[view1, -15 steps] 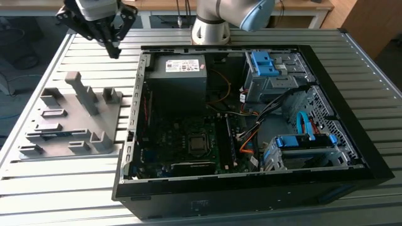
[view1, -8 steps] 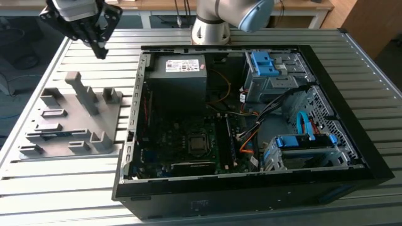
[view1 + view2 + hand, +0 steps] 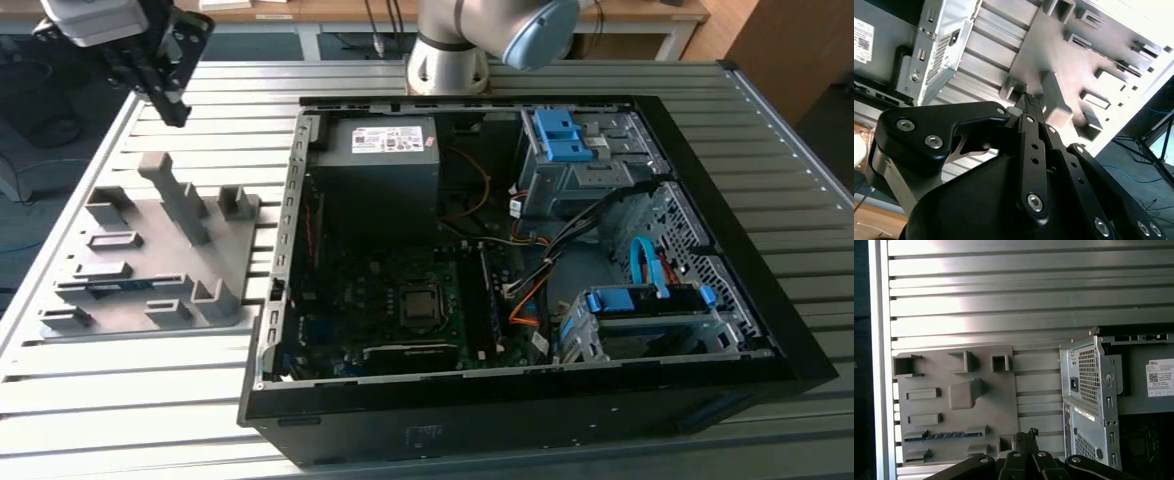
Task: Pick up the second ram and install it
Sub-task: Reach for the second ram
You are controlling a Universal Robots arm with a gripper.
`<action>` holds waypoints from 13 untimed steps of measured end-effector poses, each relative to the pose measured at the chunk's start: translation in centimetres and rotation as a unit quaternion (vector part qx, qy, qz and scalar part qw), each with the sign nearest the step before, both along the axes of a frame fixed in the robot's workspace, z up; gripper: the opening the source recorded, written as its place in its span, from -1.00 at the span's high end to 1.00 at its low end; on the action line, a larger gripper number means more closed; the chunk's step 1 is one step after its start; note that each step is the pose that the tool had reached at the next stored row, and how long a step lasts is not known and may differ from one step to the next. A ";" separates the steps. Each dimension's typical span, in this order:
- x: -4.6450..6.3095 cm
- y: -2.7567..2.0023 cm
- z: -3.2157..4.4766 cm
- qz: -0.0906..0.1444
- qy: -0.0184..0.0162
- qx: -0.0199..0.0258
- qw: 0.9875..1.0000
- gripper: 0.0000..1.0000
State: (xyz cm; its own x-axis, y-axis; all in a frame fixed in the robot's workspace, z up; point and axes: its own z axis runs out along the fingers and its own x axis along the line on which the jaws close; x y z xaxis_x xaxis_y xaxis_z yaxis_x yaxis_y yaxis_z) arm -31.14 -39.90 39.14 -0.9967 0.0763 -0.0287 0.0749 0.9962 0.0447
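Ram (image 3: 936,436) sat on edge in a slot of the grey holder (image 3: 999,405), a thin blue strip between two low blocks, near the holder's edge. Gripper (image 3: 174,112) hung above the holder, well apart from the ram, fingers pointing down and slightly tilted. Jaws were closed together with nothing between them. Open case (image 3: 534,425) lay on the slatted table (image 3: 134,400), at the exterior view's right of the holder.

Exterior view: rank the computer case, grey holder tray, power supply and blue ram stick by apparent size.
Largest to smallest:
computer case
grey holder tray
power supply
blue ram stick
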 end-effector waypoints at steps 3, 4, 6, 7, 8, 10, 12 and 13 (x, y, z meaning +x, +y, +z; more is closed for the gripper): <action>-1.1 -0.01 -0.01 0.000 0.000 0.000 1.000 0.80; -1.4 -0.02 -0.02 0.000 0.000 0.000 1.000 0.80; -2.2 -0.03 -0.04 0.000 0.000 0.000 1.000 0.80; -2.5 -0.03 -0.05 0.000 0.000 0.000 1.000 0.80; -2.9 -0.03 -0.05 0.000 0.000 0.000 1.000 0.80; -3.5 -0.03 -0.05 0.000 0.000 0.000 1.000 0.80; -4.2 -0.04 -0.07 0.000 0.000 0.000 1.000 0.80; -4.5 -0.04 -0.08 0.000 0.000 0.000 1.000 0.80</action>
State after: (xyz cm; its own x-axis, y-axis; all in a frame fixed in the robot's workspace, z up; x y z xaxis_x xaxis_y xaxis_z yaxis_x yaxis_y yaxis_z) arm -35.63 -39.94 39.06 -0.9967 0.0762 -0.0289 0.0749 0.9962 0.0447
